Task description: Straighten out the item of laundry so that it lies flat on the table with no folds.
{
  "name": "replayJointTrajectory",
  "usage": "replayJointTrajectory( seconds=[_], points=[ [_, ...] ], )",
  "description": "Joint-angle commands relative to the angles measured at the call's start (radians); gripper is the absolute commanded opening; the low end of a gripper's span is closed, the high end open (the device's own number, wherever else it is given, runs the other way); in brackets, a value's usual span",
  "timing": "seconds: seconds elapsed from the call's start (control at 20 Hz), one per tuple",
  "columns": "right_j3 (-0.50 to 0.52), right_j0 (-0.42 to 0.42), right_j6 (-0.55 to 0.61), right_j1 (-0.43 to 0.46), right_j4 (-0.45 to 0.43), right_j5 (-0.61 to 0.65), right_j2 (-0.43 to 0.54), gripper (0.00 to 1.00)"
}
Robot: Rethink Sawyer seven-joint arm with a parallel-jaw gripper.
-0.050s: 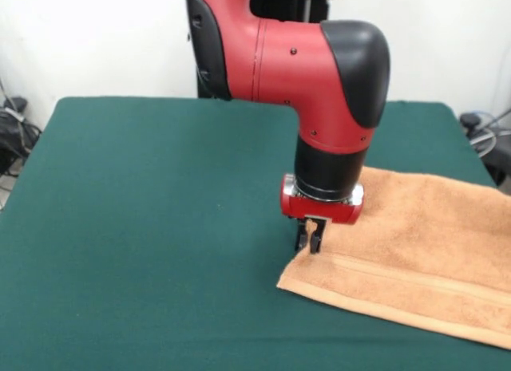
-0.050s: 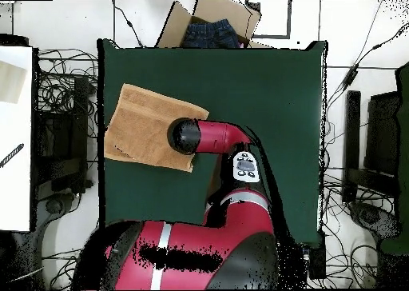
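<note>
**Front view: hand at towel edge**

Green bench [image 1: 144, 227] lies bare at left. Hand [image 1: 309, 237] points down at centre, fingers nearly together, tips at the towel's left edge; grip cannot be confirmed. Orange-tan terry towel [image 1: 423, 259] lies right.

The terry towel [image 1: 423, 243] is light orange-tan, with a woven band stripe in the same tone near its front edge; the felt-like table [image 1: 152, 219] is dark green; the arm [image 1: 319, 76] is red with black sections; the gripper [image 1: 310, 242] is red with black fingers.
</note>
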Motion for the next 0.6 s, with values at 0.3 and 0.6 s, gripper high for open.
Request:
replayJointTrajectory(
  seconds=[0.3,0.6],
  points=[
    [-0.129,-0.108,0.0,0.21,-0.081,-0.11,0.054,0.0],
    [-0.207,-0.24,-0.171,0.201,-0.166,-0.033,0.137,0.0]
  ],
)
